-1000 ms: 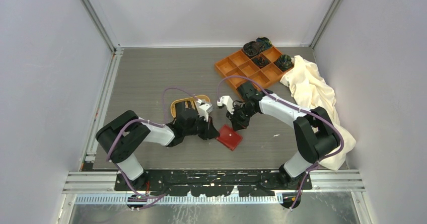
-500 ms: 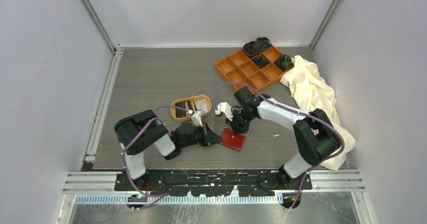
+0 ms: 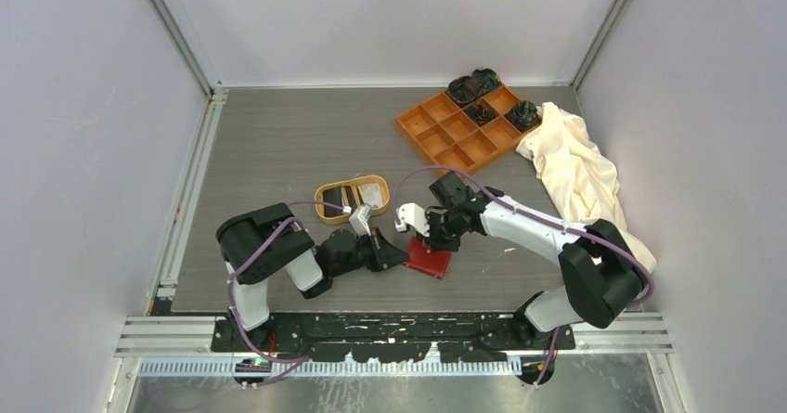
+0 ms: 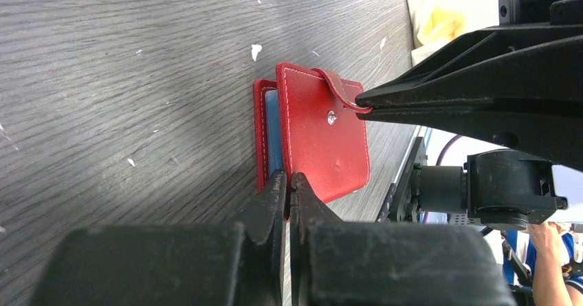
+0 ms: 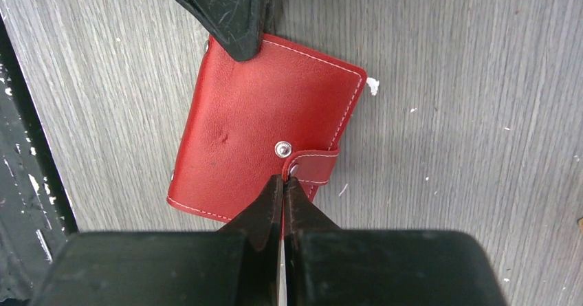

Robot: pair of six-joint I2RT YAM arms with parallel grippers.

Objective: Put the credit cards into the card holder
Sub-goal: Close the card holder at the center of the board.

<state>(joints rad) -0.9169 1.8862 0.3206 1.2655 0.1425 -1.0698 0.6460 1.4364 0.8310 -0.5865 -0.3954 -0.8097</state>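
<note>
Counter (image 3: 278, 153) of grey wood grain carried everything. A cream cloth (image 3: 580, 167) lay crumpled at its right edge, touching the orange tray (image 3: 444, 125) at the far right, whose far compartments held dark items. An oval tan dish (image 3: 320, 200) sat near the middle, holding a black card (image 3: 336, 197) and a pale card (image 3: 373, 193). Just right of it, toward the near edge, the red card holder (image 5: 254, 134) lay flat and folded, blue lining showing along one edge. The right end effector (image 5: 283, 182) was clenched on its snap tab (image 5: 317, 166). The left end effector (image 4: 289, 186) was clenched too, its tips against the holder's opposite edge; whether they pinched the cover could not be told.
</note>
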